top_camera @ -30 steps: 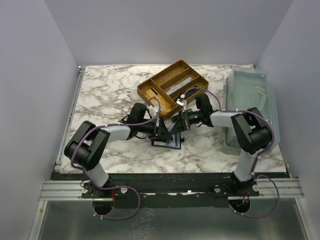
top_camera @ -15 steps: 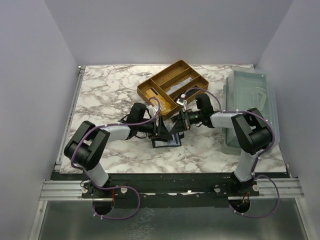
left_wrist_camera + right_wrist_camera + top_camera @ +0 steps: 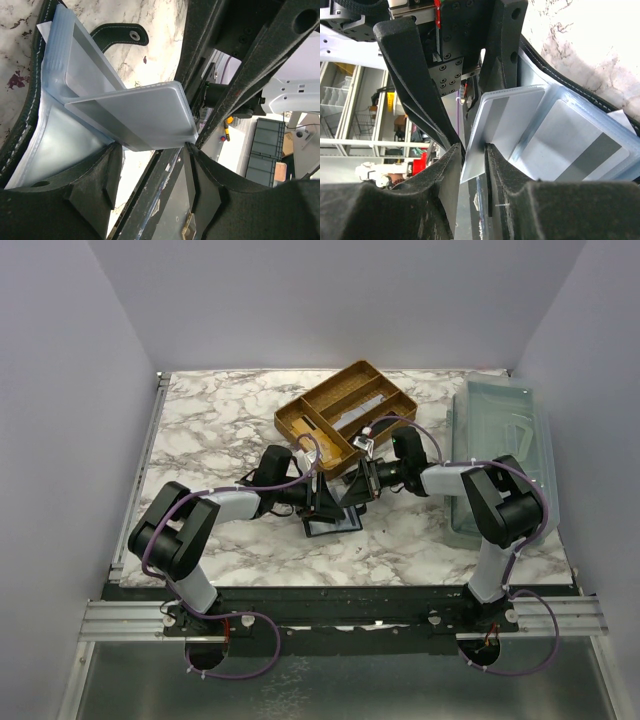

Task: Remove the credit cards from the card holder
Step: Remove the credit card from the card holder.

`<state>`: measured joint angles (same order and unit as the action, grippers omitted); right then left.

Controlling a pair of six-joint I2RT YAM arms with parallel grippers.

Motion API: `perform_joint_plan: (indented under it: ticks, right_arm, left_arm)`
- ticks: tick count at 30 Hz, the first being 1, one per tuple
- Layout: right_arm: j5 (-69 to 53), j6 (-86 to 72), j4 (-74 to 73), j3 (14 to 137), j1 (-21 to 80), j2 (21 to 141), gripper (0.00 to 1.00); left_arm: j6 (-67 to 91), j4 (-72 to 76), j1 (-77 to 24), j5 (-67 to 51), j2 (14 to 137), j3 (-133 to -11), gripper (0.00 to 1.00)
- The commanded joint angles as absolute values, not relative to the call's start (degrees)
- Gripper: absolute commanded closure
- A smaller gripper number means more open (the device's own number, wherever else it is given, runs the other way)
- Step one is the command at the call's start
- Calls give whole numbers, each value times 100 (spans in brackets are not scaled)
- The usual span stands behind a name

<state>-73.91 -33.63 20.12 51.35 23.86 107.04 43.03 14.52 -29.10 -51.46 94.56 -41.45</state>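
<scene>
Now | holder [image 3: 330, 525] open on worktop [image 3: 215, 425], centre | card [image 3: 505, 125] still in clear sleeve, tilted up | right gripper [image 3: 474, 150] closing on sleeve's free edge | left gripper [image 3: 151, 146] astride card, jaws apart, grip unclear | tray [image 3: 283, 424] behind

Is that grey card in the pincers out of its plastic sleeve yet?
No: the credit card is still inside its clear sleeve in the card holder, the sleeve's free edge between the right gripper's open jaws.
</scene>
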Motion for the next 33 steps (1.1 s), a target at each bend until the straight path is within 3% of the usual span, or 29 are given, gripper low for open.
perform_joint_plan:
  ticks: [1,7,14,27,28,29,33]
  right_arm:
    - [-7554,-3522,2162,5054,2347,10801,71]
    - [-7534,-3576,2193,5034,2312,10843,86]
    - [-7584,-3491,2269,4999,2312,10860,95]
    - [-7622,-3291,2362,4990,2626,10872,91]
    - [-7631,-3303,2382,4985,2628,10868,91]
    - [-7622,-3304,2386,4975,2634,10864,91]
    - [-7580,-3288,2378,4967,2667,10896,93]
  left_arm:
    - [4246,1699,-2874,-5236,9346,-4236,43]
    - [4192,1701,-2855,-5117,9191,-4181,40]
    - [4706,2330,-2673,-5159,9099,-3936,30]
    - [5494,3089,-2418,-5194,9272,-3740,28]
    - [5498,3093,-2417,-5194,8108,-3741,28]
    - [5504,3094,-2417,-5188,9133,-3731,29]
    - [5519,3103,-2425,-5206,9343,-3722,30]
